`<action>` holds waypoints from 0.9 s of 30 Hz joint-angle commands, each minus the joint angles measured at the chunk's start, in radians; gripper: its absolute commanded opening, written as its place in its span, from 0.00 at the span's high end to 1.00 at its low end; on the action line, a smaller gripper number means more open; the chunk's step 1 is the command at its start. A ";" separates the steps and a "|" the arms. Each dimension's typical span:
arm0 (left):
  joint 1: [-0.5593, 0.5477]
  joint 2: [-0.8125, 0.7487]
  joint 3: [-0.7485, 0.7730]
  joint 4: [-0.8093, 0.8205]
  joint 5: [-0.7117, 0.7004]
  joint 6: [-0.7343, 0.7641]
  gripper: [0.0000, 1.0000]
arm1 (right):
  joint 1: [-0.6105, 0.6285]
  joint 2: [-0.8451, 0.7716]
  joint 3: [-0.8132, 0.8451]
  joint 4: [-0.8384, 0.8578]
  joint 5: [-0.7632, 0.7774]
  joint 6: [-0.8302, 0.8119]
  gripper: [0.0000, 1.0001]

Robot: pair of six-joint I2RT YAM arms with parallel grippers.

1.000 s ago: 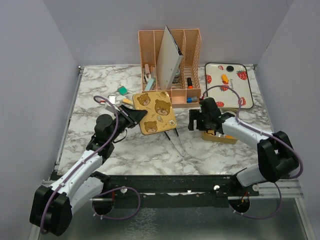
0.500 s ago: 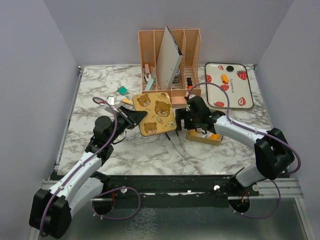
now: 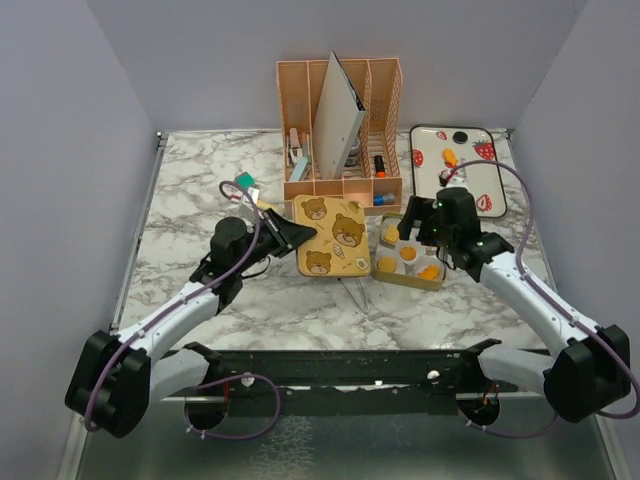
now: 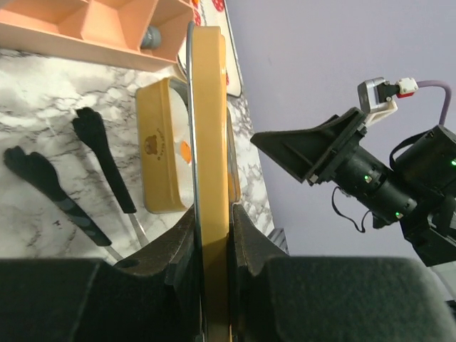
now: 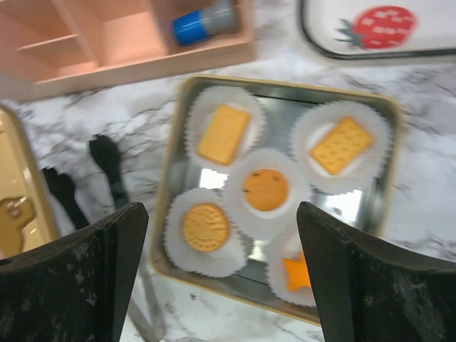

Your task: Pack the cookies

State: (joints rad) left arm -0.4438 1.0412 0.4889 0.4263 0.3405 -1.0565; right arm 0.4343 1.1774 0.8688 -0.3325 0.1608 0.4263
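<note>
Reference object: the gold metal tin (image 5: 285,80), rectangular with rounded corners, on the marble-patterned table (image 3: 200,180).

Five of the cookies (image 5: 266,189) sit inside it in pleated white paper cups (image 5: 303,153): two round, two rectangular, one star-like. Another lies on the glossy strawberry tray (image 3: 435,140) behind the tin.

The right gripper (image 5: 219,214) hangs over the tin, fingers spread wide, grasping nothing.

The left gripper (image 4: 212,235) is clenched on the thin edge of the bear-printed lid (image 3: 333,235), just left of the tin.

Black tongs (image 5: 107,171) lie off the tin's left front corner.

A slotted peach organizer (image 3: 340,130) stands close behind the tin, and bare marble lies in front of it.
</note>
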 commanded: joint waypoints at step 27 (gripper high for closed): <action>-0.353 0.740 0.538 0.281 -0.085 -0.090 1.00 | -0.569 -0.260 -0.239 0.041 -0.137 0.137 0.00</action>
State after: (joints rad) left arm -0.7834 1.7222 0.9802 0.6594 0.2958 -1.1240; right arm -0.1322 0.9337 0.5743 -0.2359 -0.1104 0.5510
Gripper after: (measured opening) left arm 0.213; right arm 0.997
